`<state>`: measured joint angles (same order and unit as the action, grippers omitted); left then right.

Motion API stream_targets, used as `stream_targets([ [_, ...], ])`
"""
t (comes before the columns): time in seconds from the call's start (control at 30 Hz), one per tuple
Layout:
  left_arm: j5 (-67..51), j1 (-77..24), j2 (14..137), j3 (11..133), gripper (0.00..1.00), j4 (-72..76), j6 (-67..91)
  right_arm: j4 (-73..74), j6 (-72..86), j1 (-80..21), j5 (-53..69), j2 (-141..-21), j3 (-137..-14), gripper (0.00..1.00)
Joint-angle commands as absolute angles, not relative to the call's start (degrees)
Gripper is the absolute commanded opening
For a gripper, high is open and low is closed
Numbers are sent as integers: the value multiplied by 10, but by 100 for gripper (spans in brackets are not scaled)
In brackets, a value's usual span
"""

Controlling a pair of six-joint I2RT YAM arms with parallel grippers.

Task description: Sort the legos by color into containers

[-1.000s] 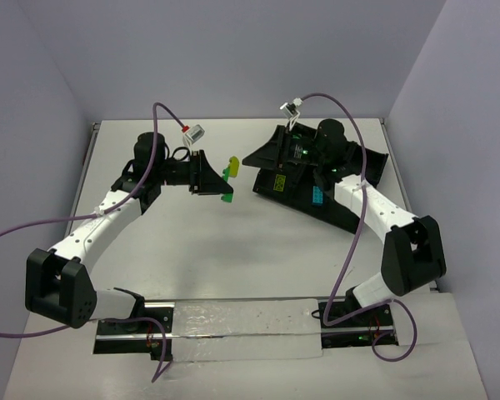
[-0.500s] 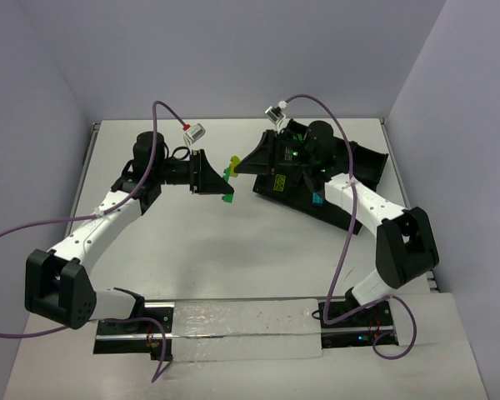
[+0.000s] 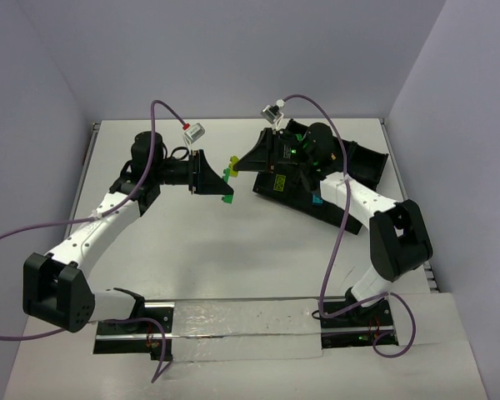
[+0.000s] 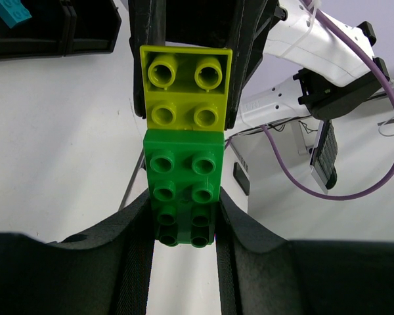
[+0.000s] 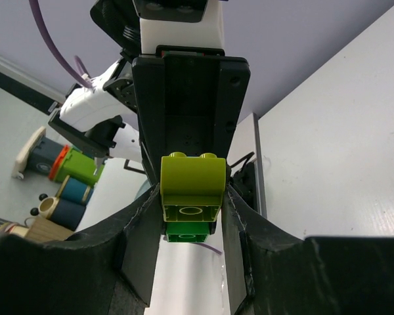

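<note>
A yellow lego (image 4: 186, 85) is joined end to end with a green lego (image 4: 187, 184), held in the air between the two arms. My left gripper (image 4: 185, 243) is shut on the green lego (image 3: 227, 173). My right gripper (image 5: 190, 216) faces it and is shut on the yellow lego (image 5: 192, 180), with the green lego (image 5: 189, 231) showing behind it. In the top view the yellow lego (image 3: 234, 161) sits just left of the black tray (image 3: 362, 162). A cyan lego (image 3: 317, 198) lies in one tray compartment.
The tray lies tilted at the back right, partly hidden under my right arm (image 3: 358, 196). A yellow piece (image 3: 277, 183) shows in a near compartment. Purple cables (image 3: 154, 125) arc over both arms. The left arm's body (image 5: 190, 98) fills the space ahead of my right gripper.
My right gripper moved left from over the tray to the held stack and closed its jaws on the yellow lego. The left gripper stayed in place, holding the green lego.
</note>
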<state>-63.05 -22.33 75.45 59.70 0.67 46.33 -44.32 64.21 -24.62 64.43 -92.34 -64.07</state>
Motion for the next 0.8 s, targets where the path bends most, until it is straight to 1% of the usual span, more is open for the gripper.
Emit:
stream_targets([
  [0.0,-642,-228,737,614,0,32,463,-501,655,-255,648,-925,-652,44],
  [0.03,-642,-228,737,614,0,31,463,-502,656,-255,649,-925,-652,42],
  [0.07,-642,-228,737,614,0,30,463,-504,656,-256,649,-925,-652,36],
  [0.13,-640,-229,737,614,0,28,462,-504,654,-257,646,-925,-651,20],
  [0.17,-639,-228,737,614,0,27,461,-504,653,-257,645,-925,-650,7],
  [0.2,-637,-228,736,615,0,26,460,-504,652,-256,644,-925,-646,2],
  [0.23,-635,-229,735,615,0,21,458,-503,651,-255,641,-924,-643,0],
  [0.47,-618,-226,723,635,0,-34,422,-502,649,-235,631,-896,-589,0],
  [0.77,-605,-206,723,633,0,-17,436,-485,637,-189,649,-863,-548,0],
])
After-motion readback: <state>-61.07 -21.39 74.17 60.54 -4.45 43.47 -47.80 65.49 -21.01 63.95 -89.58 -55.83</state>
